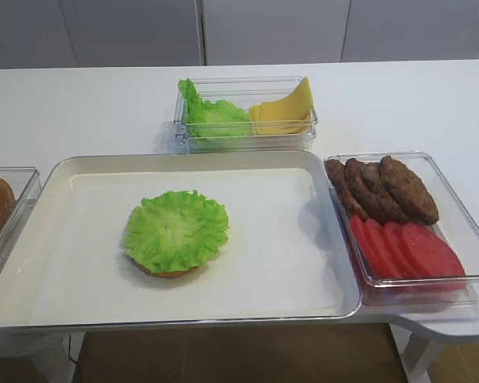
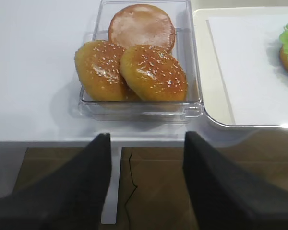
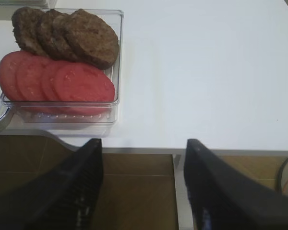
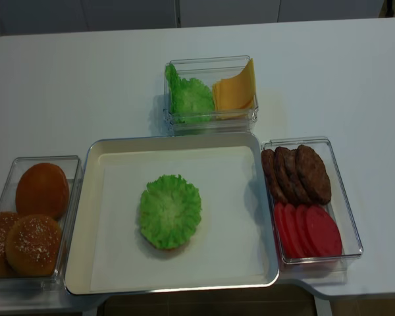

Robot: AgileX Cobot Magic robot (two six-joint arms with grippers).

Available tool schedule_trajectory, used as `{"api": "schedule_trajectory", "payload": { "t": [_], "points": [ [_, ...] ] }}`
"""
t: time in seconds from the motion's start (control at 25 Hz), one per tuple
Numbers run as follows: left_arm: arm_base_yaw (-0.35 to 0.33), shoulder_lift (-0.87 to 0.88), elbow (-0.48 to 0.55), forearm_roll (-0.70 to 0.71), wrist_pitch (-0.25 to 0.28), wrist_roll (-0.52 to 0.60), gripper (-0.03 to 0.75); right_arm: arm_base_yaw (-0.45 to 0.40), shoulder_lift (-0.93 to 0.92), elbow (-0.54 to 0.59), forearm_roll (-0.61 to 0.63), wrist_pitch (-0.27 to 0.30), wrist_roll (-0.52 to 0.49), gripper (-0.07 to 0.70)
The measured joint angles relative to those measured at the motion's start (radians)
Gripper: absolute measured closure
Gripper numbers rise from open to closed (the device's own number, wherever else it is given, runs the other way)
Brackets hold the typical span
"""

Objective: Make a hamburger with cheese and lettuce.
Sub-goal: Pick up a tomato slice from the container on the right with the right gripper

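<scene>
Bearing no writing: cheese [image 4: 234,89], hamburger [image 4: 170,211]

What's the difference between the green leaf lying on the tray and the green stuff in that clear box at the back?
The lettuce on the tray lies flat and spread round over a bun base, alone; the lettuce in the back box is bunched up against the box's left wall, beside the cheese. The tray leaf shows its whole frilly outline; the boxed lettuce is partly hidden by the box. Both are bright green and ruffled.
</scene>
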Motion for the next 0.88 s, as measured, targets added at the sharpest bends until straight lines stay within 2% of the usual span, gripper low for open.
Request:
{"api": "schedule_trajectory", "payload": {
  "t": [0.16, 0.36, 0.48, 0.88],
  "points": [
    [0.0, 0.0, 0.0, 0.0, 0.0, 0.0, 0.353, 0.0, 0.0, 0.0, 0.017, -0.003, -0.002, 0.224],
    [0.0, 0.0, 0.0, 0.0, 0.0, 0.0, 0.353, 0.0, 0.002, -0.038, 0.183, -0.077, 0.011, 0.224],
    [0.0, 0.0, 0.0, 0.0, 0.0, 0.0, 0.353, 0.0, 0.057, -0.081, 0.231, -0.065, 0.011, 0.225],
    [0.0, 0.0, 0.0, 0.0, 0.0, 0.0, 0.353, 0.0, 0.354, -0.281, 0.247, -0.058, 0.013, 0.225]
  ]
}}
